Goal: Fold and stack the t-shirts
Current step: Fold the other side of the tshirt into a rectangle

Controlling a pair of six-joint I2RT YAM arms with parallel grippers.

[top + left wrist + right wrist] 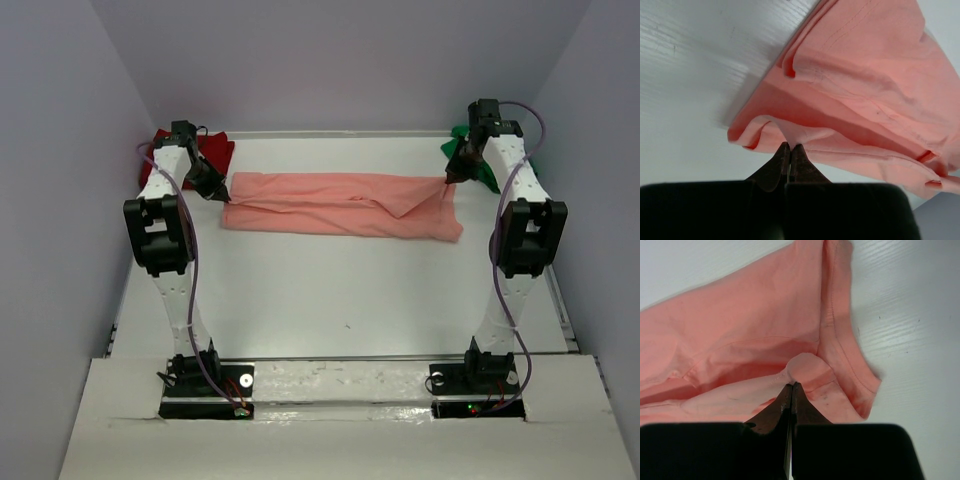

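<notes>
A salmon-pink t-shirt [340, 203] lies stretched as a long band across the far half of the white table [330, 290]. My left gripper [226, 199] is shut on its left end, pinching a fold of the salmon-pink t-shirt [860, 85] at the left gripper's [790, 146] tips. At the right end my right gripper [447, 180] is shut on a raised corner; the wrist view shows the salmon-pink t-shirt [755, 335] bunched at the right gripper's [792, 385] tips. The dark red t-shirt [213, 148] sits crumpled at the far left, the bright green t-shirt [484, 172] at the far right, both partly hidden by the arms.
Grey walls close in the table on the left, right and far sides. Both arm bases [206, 380] are bolted at the near edge. Bare white table surface lies between the pink shirt and the bases.
</notes>
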